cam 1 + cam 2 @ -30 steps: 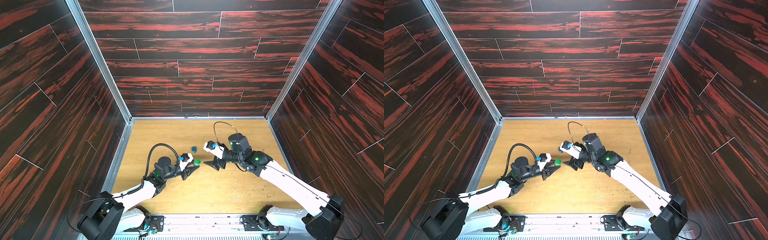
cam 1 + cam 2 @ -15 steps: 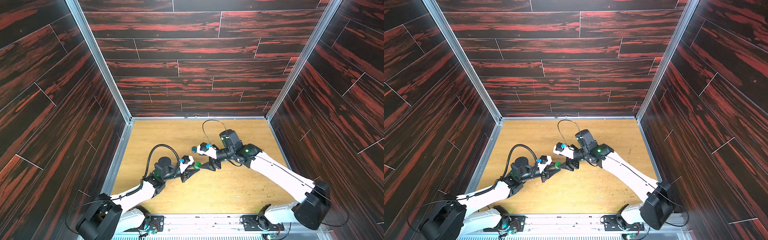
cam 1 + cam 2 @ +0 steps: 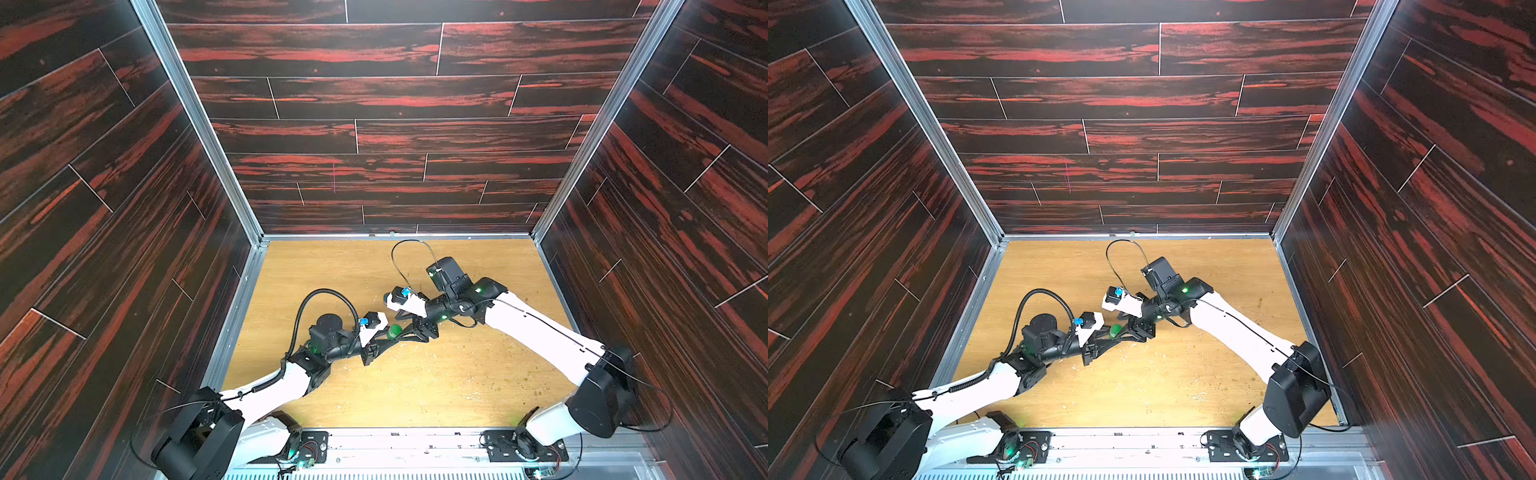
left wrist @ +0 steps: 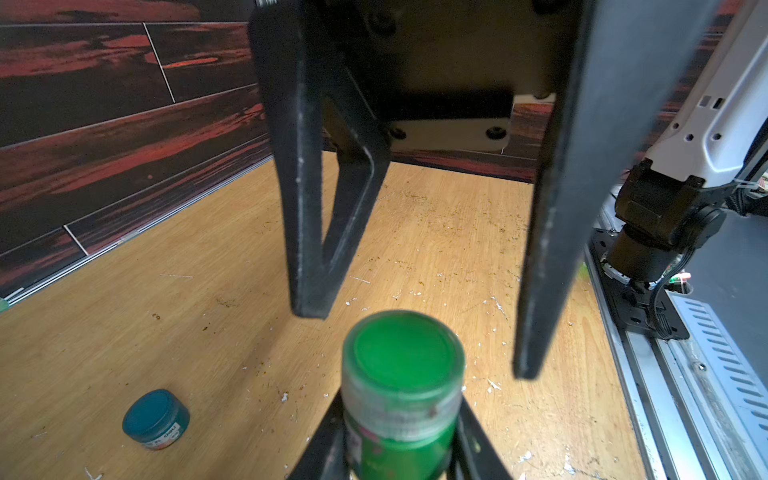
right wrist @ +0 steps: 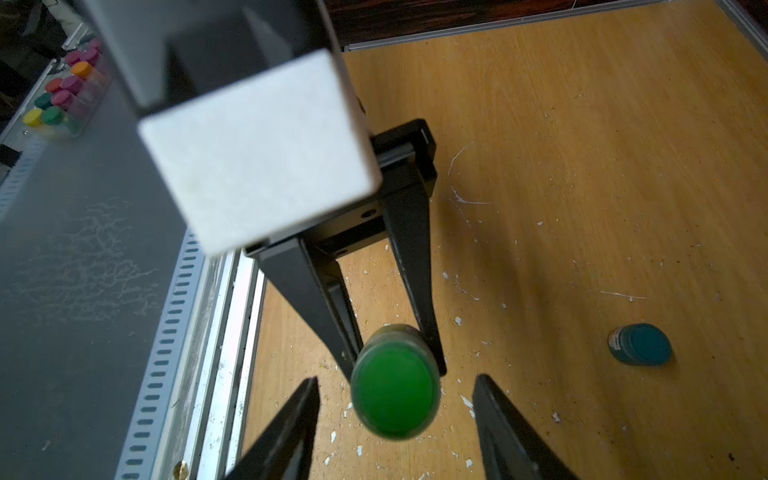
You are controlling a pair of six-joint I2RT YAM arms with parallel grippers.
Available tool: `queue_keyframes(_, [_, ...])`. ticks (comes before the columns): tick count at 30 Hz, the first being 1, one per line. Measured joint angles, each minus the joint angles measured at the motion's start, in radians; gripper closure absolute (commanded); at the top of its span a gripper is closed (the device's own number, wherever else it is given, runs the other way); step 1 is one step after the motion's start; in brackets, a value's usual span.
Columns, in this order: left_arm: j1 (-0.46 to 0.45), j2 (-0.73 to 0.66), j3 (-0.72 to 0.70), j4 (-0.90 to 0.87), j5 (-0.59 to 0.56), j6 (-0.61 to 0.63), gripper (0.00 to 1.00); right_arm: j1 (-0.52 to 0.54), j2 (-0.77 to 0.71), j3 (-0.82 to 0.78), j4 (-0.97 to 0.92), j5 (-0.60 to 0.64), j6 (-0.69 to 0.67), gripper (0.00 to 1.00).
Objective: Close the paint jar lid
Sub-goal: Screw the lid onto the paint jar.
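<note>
A small green paint jar (image 4: 399,440) with its green lid (image 4: 405,357) on top is held above the wooden floor by my left gripper (image 4: 401,455), which is shut on the jar's body. The jar shows in both top views (image 3: 394,331) (image 3: 1115,331). My right gripper (image 5: 397,384) faces the lid (image 5: 395,392) head-on. It is open, one finger (image 5: 291,419) on each side of the lid with a gap on both sides. In the left wrist view the right gripper's fingers (image 4: 307,249) hang just past the lid.
A small teal-blue jar (image 4: 156,419) (image 5: 640,345) stands on the wooden floor (image 3: 415,386) behind the grippers. A rack of coloured jars (image 5: 62,95) sits outside the cell beyond the front metal rail (image 5: 183,332). Dark walls enclose three sides.
My right arm has swung left to the green jar and its jaws have narrowed around the lid. The left gripper has kept the jar almost still.
</note>
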Motion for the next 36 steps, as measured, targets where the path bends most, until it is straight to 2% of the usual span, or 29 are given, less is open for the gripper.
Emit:
queue_keyframes(5, [0.0, -0.001, 0.0, 0.0, -0.001, 0.002, 0.8, 0.0, 0.018, 0.018, -0.016, 0.0, -0.005, 0.46])
queue_keyframes(14, [0.0, -0.001, 0.0, 0.0, -0.002, 0.004, 0.8, 0.0, 0.037, 0.028, -0.032, -0.002, -0.003, 0.48])
queue_keyframes(28, [0.002, -0.001, 0.0, -0.002, -0.017, 0.004, 0.8, 0.0, 0.054, 0.039, -0.038, -0.008, 0.024, 0.68])
queue_keyframes(36, [0.002, -0.001, 0.0, 0.0, -0.029, 0.004, 0.8, 0.001, 0.056, 0.039, -0.023, -0.006, 0.095, 0.8])
